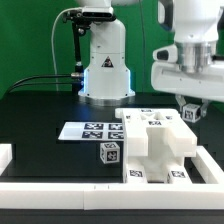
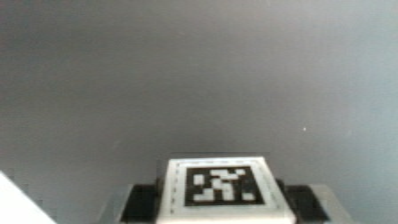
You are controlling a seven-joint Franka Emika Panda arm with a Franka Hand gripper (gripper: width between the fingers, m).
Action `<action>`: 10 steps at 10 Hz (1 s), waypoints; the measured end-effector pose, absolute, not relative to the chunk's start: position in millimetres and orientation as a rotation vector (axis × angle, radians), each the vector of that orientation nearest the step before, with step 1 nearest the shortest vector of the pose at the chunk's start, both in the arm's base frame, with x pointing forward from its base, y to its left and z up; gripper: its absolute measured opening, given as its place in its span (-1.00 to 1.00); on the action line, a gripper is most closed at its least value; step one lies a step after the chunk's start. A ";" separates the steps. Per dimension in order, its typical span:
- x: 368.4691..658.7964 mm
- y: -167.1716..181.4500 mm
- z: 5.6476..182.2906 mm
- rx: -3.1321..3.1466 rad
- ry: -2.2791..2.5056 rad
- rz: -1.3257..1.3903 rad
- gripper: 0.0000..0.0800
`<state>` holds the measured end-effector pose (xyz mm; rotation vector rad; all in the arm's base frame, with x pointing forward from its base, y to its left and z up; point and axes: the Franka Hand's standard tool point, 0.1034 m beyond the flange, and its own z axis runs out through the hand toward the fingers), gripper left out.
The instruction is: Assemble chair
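Wrist view has the gripper (image 2: 222,204) clamped on a small tagged block (image 2: 222,183). Half-built, the chair (image 1: 158,150) stands just beside the marker board (image 1: 85,130), on the exterior view's right; this block seemingly awaits fitting.

Landmark: chair (image 1: 158,148), set on the table (image 1: 40,110).
- The marker board (image 1: 88,130) is laid flat on the table just beside the chair, on the exterior view's left.
- A small tagged cube (image 1: 109,152) is stood in front of the marker board, close beside the chair on the same side.
- The robot base (image 1: 105,70) is placed behind the chair, toward the exterior view's left.
- The gripper (image 1: 190,111) is positioned just beyond the chair's far corner, at the exterior view's right.
- A border rail (image 1: 60,190) is run in front of the chair along the table's near edge.
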<state>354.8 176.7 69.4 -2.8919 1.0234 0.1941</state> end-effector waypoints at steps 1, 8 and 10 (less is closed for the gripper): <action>350.6 174.0 88.6 -2.905 0.943 0.209 -0.30; 366.5 135.5 121.5 -3.035 0.346 0.174 -0.29; 377.0 141.7 138.6 -3.086 0.153 0.094 -0.29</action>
